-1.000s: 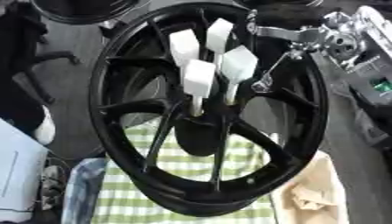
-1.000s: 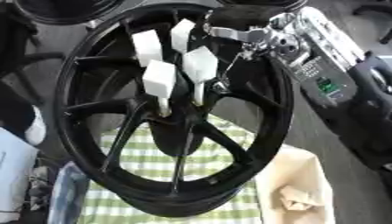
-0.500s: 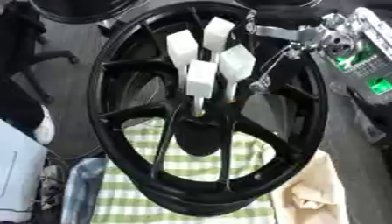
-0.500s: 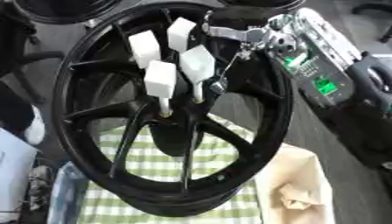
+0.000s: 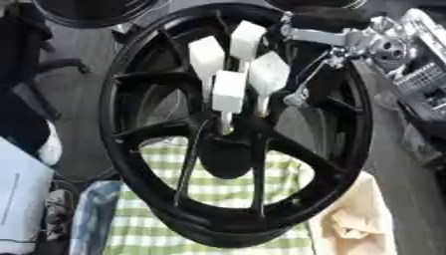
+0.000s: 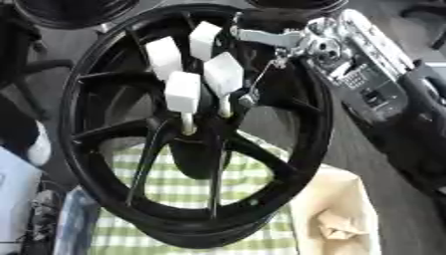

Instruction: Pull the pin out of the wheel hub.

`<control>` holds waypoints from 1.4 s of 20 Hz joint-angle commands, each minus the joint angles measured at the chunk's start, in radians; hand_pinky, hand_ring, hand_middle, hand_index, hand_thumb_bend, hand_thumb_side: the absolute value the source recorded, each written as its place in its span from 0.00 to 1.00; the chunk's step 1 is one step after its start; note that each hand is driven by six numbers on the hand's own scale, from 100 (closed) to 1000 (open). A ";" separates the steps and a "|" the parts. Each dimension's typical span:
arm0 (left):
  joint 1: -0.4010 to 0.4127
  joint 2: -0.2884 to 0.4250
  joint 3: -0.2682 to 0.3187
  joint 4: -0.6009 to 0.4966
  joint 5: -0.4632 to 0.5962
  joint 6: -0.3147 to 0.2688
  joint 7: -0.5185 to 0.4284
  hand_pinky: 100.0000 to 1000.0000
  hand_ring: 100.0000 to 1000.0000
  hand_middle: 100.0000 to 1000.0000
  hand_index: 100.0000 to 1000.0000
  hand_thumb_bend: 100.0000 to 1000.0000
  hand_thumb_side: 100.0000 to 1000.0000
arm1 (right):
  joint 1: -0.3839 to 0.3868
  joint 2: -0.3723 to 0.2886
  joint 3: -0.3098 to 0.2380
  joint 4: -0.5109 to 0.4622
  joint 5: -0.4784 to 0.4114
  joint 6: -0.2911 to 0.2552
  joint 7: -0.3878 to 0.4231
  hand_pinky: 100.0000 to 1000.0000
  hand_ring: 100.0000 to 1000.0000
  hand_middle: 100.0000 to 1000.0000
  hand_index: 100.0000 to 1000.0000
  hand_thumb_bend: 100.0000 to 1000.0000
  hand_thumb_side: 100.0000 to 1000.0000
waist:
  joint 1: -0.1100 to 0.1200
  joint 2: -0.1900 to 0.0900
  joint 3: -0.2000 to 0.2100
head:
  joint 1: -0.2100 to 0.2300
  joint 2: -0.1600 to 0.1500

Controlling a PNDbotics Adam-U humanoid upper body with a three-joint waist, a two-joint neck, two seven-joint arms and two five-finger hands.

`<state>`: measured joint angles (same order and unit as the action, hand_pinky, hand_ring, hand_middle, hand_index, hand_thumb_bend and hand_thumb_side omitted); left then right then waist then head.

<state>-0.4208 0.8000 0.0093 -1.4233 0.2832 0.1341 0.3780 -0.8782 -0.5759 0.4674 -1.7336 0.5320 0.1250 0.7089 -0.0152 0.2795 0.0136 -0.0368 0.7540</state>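
**Pins seated in hub, heads pointing up-view**

Wheel (image 5: 122,99): black, multi-spoke, filling most of both eye views and lying slightly askew. The wheel hub (image 5: 228,149) sits a little below the middle of the picture, where the spokes meet.

Pins: four, each a white block head on a thin pale stem.
- The nearest pin (image 5: 228,94) has its long axis running almost straight up and down the view. Its head is up and its stem goes down, meeting the hub just below the block.
- The second pin (image 5: 268,74) stands just to its right and is tilted a little, with its head toward the upper right.
- The third pin (image 5: 206,57) and fourth pin (image 5: 247,40) stand farther up-view. Their heads also point away from the hub.
- The heads cluster near each other; I cannot tell whether any of them touch.

My right hand (image 5: 327,20) comes in from the upper right, mainly silver with a black body behind it, over the far rim. A thin rod (image 5: 309,77) runs down from it toward the second pin. It ends just beside that pin's stem, and contact is not clear. I cannot tell whether my fingers are open or closed.

Under the wheel lies a green-and-white checked cloth (image 5: 226,191), with a cream cloth (image 5: 348,229) at the lower right.
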 commanded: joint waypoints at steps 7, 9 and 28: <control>0.000 0.033 0.016 -0.013 0.006 0.002 0.003 0.89 0.83 0.85 0.86 0.36 0.76 | -0.013 -0.035 -0.078 -0.071 -0.064 0.065 -0.039 0.49 0.42 0.37 0.49 0.24 0.00 | 0.004 -0.025 -0.005 | -0.001 -0.003; 0.000 0.034 0.015 -0.014 0.006 0.002 0.003 0.89 0.83 0.85 0.86 0.36 0.76 | -0.018 -0.045 -0.098 -0.080 -0.091 0.087 -0.050 0.49 0.41 0.37 0.49 0.25 0.00 | 0.005 -0.026 -0.006 | -0.002 -0.001; 0.023 0.050 0.035 -0.035 0.013 -0.007 0.020 0.89 0.83 0.85 0.86 0.36 0.76 | 0.306 -0.387 -0.510 -0.193 -0.283 0.290 -0.427 0.49 0.41 0.37 0.50 0.32 0.00 | 0.002 -0.024 -0.027 | -0.022 0.006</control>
<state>-0.3916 0.8014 0.0245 -1.4385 0.2931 0.1297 0.3921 -0.5703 -0.8886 0.0113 -1.9144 0.2439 0.4019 0.3199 -0.0155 0.2763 -0.0135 -0.0623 0.7632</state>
